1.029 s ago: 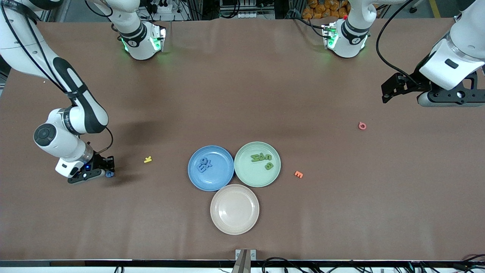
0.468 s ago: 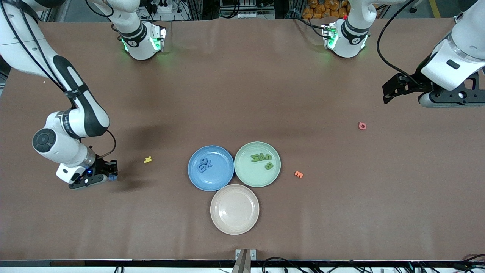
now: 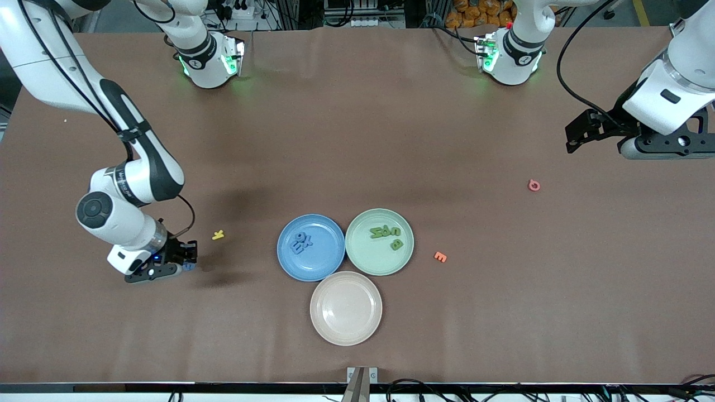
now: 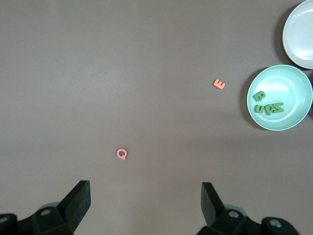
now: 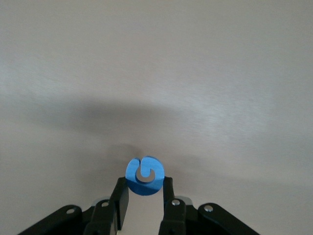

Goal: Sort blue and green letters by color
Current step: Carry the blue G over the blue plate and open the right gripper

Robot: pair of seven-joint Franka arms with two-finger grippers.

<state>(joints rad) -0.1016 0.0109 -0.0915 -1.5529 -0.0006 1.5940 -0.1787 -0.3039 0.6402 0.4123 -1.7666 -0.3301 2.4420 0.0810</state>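
- The right end effector [image 3: 189,262] hangs low over the brown bench [image 3: 357,139] at the right arm's end, its fingers [image 5: 121,198] drawn narrow and pinching a small flat light-blue foam letter G [image 5: 145,175] by its edges; that letter shows as a blue speck at the fingertips in the front view [image 3: 189,266].
- The held letter is clear of the bench top, with a shadow on the bench beneath it.
- The left end effector [image 4: 145,196] hovers over the left arm's end of the bench, its two black fingers [image 4: 78,198] spread wide with nothing between them.
- A round blue plate [image 3: 311,247] carries three light-blue letters [image 3: 302,242] bunched together.
- Touching it, toward the left arm's end, a round pale-green plate [image 3: 380,242] carries four green letters [image 3: 386,234]: three in a row and one just beside them, nearer the front camera.
- A round beige plate [image 3: 346,308] sits nearer the front camera, touching both other plates.
- A small yellow letter [image 3: 218,235] lies on the bench between the right end effector and the blue plate.
- An orange letter E [image 3: 440,257] lies just beside the green plate, toward the left arm's end.
- A pink letter [image 3: 534,185] lies farther toward the left arm's end, under the left end effector's camera.
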